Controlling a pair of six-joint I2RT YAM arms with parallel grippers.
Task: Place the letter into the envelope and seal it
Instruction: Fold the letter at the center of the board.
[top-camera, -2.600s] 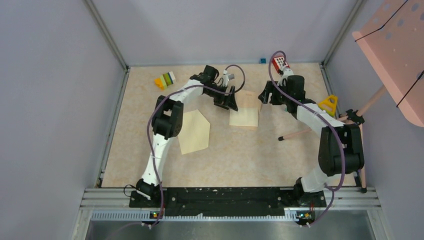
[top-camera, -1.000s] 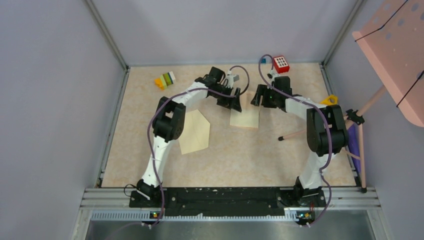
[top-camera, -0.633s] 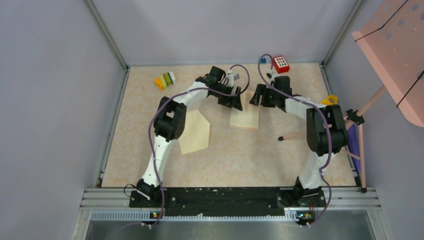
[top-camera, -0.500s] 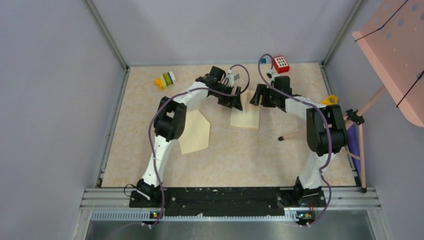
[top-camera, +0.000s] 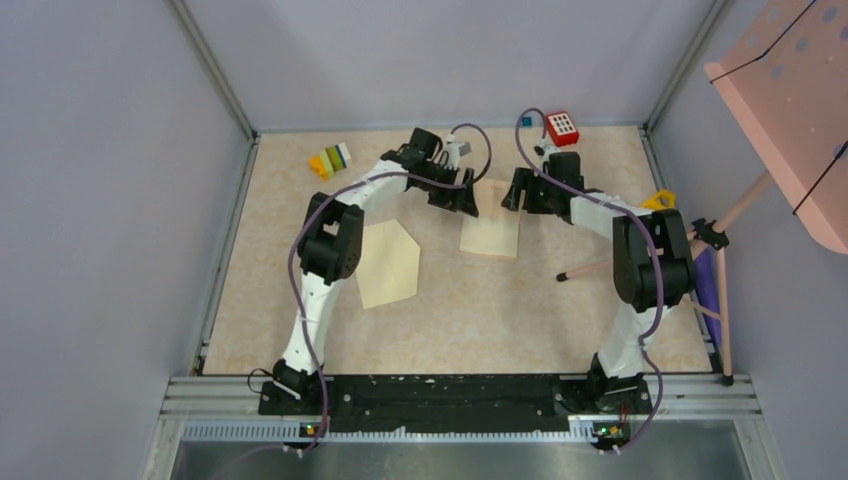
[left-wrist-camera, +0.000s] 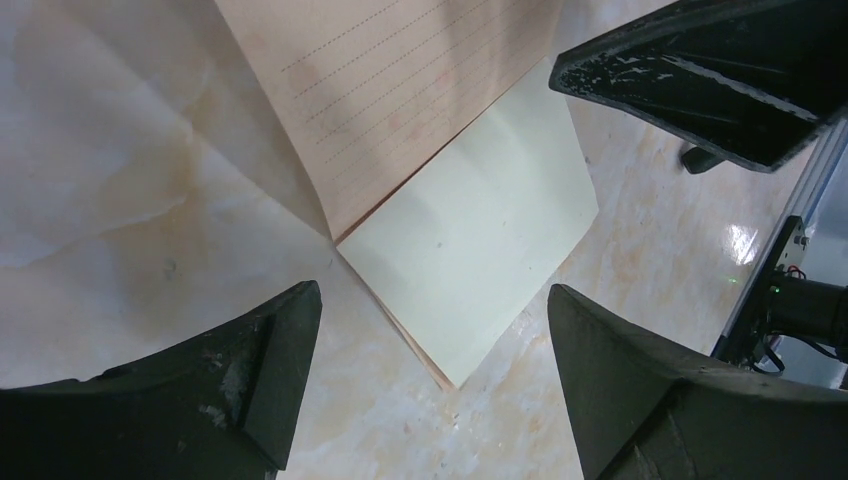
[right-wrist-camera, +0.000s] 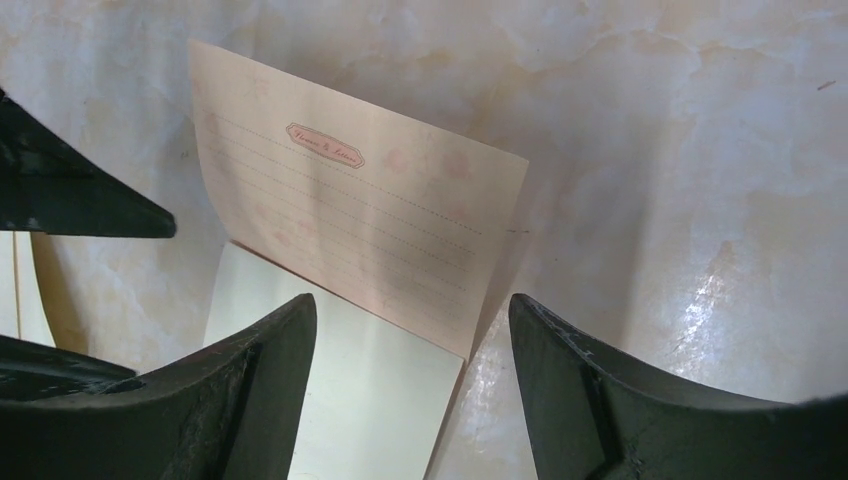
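Envelope (top-camera: 388, 262) — pale cream, its pointed flap unfolded, lying flat on the marble-patterned table (top-camera: 500, 310). From overhead the left arm's elbow covers part of it, and it is well apart from both grippers. Letter (top-camera: 490, 235) — a folded sheet to the envelope's right; the cream panel lies flat, the lined pink panel tilts up from the crease. Left gripper (left-wrist-camera: 432, 297) and right gripper (right-wrist-camera: 410, 300) flank the raised panel, jaws spread, gripping nothing.

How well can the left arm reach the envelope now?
Probably yes: the envelope lies flat close beside that arm, and the left gripper, open near the letter, holds nothing; it must pull back.
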